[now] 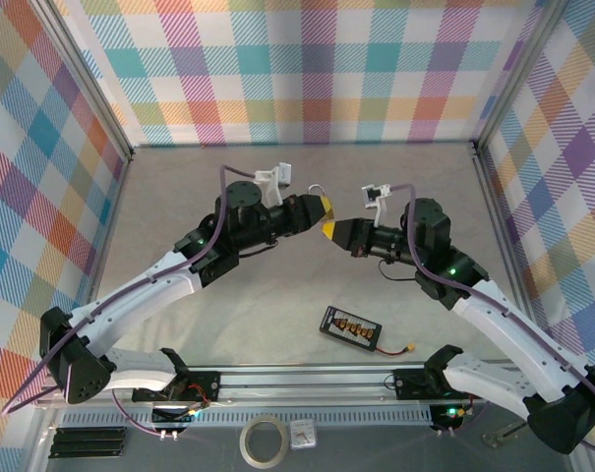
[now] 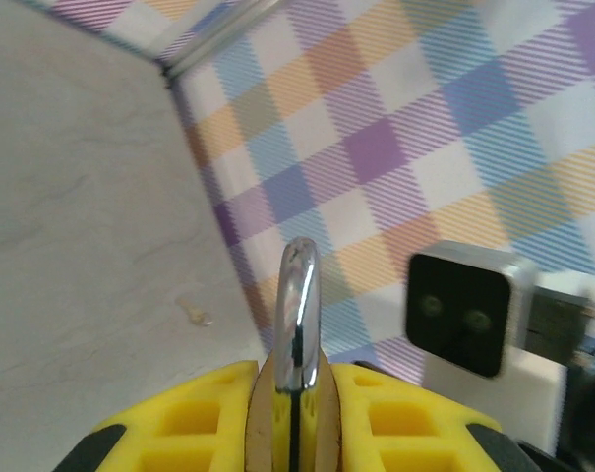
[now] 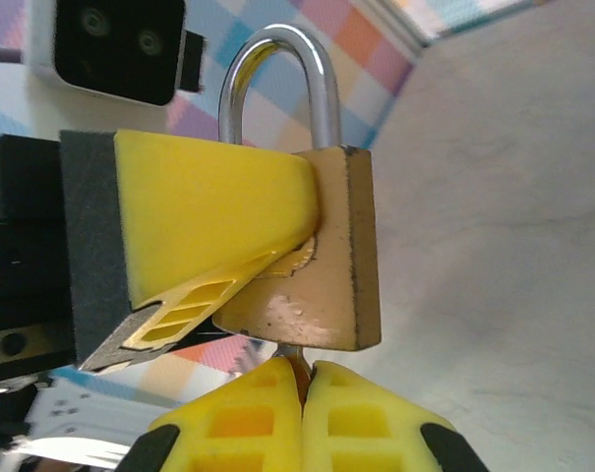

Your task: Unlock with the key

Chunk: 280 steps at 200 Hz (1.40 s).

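Left gripper (image 2: pixel 295 408) clamps the brass padlock (image 3: pixel 322 246) mid-air above the tabletop (image 1: pixel 179 197) — shackle clear of its fingers. Right gripper (image 3: pixel 305 398), pinched tight on the key (image 3: pixel 294 352), meets the padlock's underside.

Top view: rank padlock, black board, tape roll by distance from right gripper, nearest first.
From the right gripper:
1. padlock, on the key it pinches, in the left gripper.
2. black board, on the table nearer the bases.
3. tape roll, beyond the rail, bottom edge.
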Motion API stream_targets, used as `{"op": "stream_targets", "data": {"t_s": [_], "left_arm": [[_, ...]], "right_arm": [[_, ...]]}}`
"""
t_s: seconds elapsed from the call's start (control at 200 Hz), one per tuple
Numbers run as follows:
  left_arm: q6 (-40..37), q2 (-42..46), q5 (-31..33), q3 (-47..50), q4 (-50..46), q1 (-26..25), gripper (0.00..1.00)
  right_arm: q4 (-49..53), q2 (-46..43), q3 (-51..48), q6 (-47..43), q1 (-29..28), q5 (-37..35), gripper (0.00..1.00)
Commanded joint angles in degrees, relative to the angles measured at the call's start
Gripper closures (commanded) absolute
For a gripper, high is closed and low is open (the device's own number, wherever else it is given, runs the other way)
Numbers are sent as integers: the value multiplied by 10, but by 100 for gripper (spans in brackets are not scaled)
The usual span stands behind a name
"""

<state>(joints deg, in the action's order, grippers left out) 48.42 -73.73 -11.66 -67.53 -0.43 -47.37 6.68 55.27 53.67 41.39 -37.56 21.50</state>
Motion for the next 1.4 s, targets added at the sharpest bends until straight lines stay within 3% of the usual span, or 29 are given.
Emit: {"op": "stream_targets", "data": {"t_s": [0.0,0.175,0.305,0.44,0.69,0.945,1.035,1.335,1.395], "left_arm": [[17,-42,-3,-15,-119,-59,100],[31,-56,21,-34,-151,-70,100],[38,-51,8,-20,-98,-70,100],[39,-53,7,-25,-107,-70,100],[29,-16,9,13,-29,-70,100],[13,54,9,61,28,-37,100],[7,65,-8,71,73,-33,100],[-5,104,-11,112,198,-30,100],[-9,113,0,117,212,-27,100]], "right_arm": [[16,16,52,-104,-43,-59,100],[59,29,86,-155,-63,-101,100],[42,24,65,-148,-66,-99,100],[49,17,60,-151,-66,-112,100],[4,-4,26,-98,-20,-33,100],[-1,-67,-16,-58,18,21,62],[-56,-87,-56,-14,28,46,53],[-405,-74,-185,224,65,119,50],[-423,-79,-190,238,65,118,50]]}}
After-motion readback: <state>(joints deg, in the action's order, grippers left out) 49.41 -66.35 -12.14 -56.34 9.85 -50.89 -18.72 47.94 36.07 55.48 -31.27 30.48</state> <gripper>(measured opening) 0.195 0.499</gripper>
